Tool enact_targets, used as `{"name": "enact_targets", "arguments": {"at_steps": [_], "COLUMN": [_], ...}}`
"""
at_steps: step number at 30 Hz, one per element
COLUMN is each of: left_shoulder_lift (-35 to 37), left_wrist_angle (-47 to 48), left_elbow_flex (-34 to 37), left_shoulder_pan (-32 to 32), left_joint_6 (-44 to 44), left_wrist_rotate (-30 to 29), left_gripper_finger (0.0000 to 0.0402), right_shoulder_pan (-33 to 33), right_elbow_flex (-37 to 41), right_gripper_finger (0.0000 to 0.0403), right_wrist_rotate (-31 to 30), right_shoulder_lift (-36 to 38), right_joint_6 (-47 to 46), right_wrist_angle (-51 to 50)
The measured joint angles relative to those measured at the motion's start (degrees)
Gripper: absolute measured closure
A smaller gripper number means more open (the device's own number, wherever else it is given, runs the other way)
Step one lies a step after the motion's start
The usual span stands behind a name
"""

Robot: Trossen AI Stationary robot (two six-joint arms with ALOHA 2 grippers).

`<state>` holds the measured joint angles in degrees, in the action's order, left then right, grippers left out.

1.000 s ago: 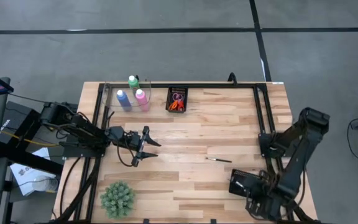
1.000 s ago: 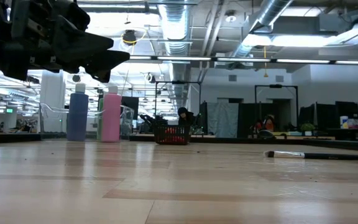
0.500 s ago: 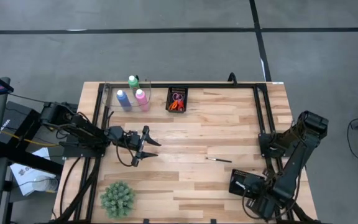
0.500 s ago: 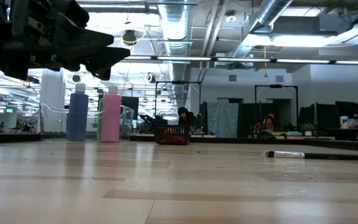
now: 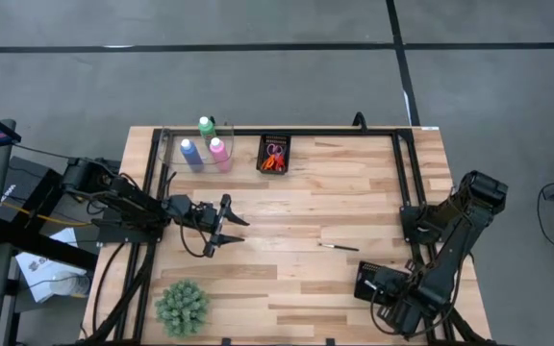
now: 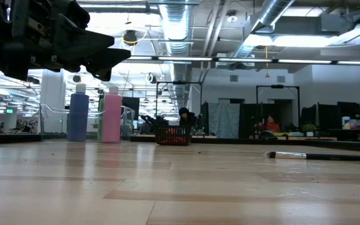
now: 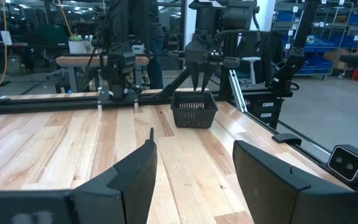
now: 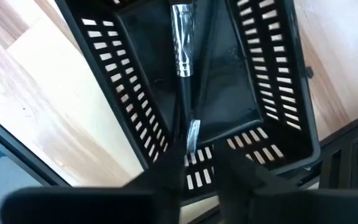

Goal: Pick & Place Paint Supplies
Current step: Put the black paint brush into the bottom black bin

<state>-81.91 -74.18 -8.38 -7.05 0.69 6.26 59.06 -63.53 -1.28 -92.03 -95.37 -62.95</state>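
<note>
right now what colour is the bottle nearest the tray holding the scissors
Pink, with a white cap: the pink bottle stands closest to the black mesh tray. The high view shows it best.

the high view looks straight down on the whole counter [image 5: 354,192]. the low view sits at counter level, facing the room. both share the loose brush [image 5: 339,247]. the right wrist view looks closely down into a black mesh tray [image 8: 135,118].

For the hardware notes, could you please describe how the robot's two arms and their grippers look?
Both arms are dark and jointed, with black cables running alongside. The left gripper has two slim black tapering fingers; up close the fingers are broad, matte and angular. The right gripper sits on a blocky black wrist.
</note>
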Motion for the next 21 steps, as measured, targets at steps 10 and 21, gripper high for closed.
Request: {"name": "enact_targets", "arguments": {"at_steps": [10, 21], "left_shoulder_lift": [0.0, 0.0], "left_wrist_angle": [0.0, 0.0], "left_elbow_flex": [0.0, 0.0], "left_shoulder_pan": [0.0, 0.0], "left_joint_6": [-0.2, -0.4], "left_wrist_rotate": [0.0, 0.0], "left_gripper_finger": [0.0198, 0.0198], "right_shoulder_pan": [-3.5, -18.7], "right_elbow_flex": [0.0, 0.0], "right_gripper_finger": [0.0193, 0.0193], "right_wrist_rotate": [-5.6, -18.9], "right_shoulder_lift": [0.0, 0.0], "right_joint_6": [6.6, 36.7], "right_wrist_angle": [0.7, 2.7]}}
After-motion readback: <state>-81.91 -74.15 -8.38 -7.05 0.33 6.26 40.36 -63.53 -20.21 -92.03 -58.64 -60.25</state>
